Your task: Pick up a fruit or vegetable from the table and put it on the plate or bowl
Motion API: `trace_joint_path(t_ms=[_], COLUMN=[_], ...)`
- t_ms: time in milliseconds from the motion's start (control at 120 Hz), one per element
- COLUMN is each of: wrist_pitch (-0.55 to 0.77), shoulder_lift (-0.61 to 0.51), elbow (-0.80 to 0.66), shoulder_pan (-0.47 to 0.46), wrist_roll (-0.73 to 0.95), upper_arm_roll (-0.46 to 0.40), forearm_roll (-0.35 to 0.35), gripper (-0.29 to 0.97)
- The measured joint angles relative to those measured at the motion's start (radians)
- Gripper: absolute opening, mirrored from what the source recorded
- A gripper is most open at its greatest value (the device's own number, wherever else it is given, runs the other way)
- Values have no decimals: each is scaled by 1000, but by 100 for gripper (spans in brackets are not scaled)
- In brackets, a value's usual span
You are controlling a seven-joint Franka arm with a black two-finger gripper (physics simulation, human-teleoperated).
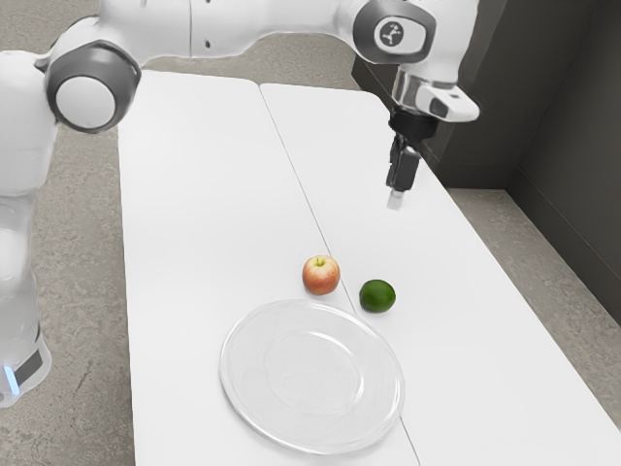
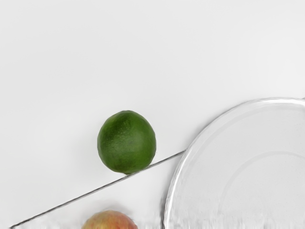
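1. Hanging in the air above the white table (image 1: pixel 194 214), the black gripper (image 1: pixel 396 199) points straight down from the end of the white arm (image 1: pixel 243 24), which comes in from the exterior view's upper left.
2. Seen edge-on, the gripper does not show how wide it stands, so I cannot tell whether it is open or closed. It has hold of nothing, since the 2 fruits both lie on the table.
3. In the exterior view the red-yellow apple (image 1: pixel 320 275) rests at 12 o'clock from the clear glass plate (image 1: pixel 310 379), just beside its rim and outside it.
4. The green lime (image 1: pixel 377 295) sits at about 3 o'clock from the apple, near it but apart, and at about 1 o'clock from the plate's middle, also outside the rim.
5. The gripper stands at about 12 o'clock from the lime in that view, well apart from both fruits.
6. A thin seam (image 1: pixel 291 165) runs along the table from about 11 o'clock toward 5 o'clock.
7. In the wrist view the lime (image 2: pixel 127 141) lies with its edge on the seam (image 2: pixel 71 202), and the apple (image 2: pixel 109 219) lies on the seam's other side. The plate (image 2: pixel 248 167) curves near the lime, not touching it, on the table (image 2: pixel 143 47).
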Motion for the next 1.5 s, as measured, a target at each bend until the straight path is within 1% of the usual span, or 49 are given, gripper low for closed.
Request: trace_joint_path(t_ms=[92, 158, 208, 317, 483, 592, 658, 767, 933, 1050, 1133, 1192, 1242, 1350, 1392, 1442, 1500], wrist_pitch=[10, 33, 55, 90, 150, 216, 250, 289, 331, 363, 385, 399, 410, 426, 430, 434, 435], shoulder_lift=[-169, -248, -283, -301, -296, -297, -298, -299, -296, -288, -276, -266, -256, -224, -203, -189, -183], elbow=[-237, -390, -470, -543, -574, -617, -637, -644, -646, -645, -644, -644, -643, -621, -597, -581, -574], shoulder_pan=[-6, -14, -21, -46, -102, -138, -163, -178, -184, -176, -151, -110, -51, 115, 155, 158, 113], wrist_roll=[16, 28, 38, 55, 66, 66, 66, 66, 66, 65, 63, 61, 59, 55, 54, 53, 53], upper_arm_roll=[-35, -41, -42, -39, -18, 1, 19, 26, 26, 26, 26, 26, 26, 25, 25, 23, 24], forearm_roll=[20, 33, 40, 66, 128, 150, 155, 158, 157, 144, 139, 137, 135, 134, 135, 134, 134], gripper=[68, 68, 68, 68, 68, 68, 68, 68, 68, 68, 68, 68, 68, 68, 68, 68, 68])
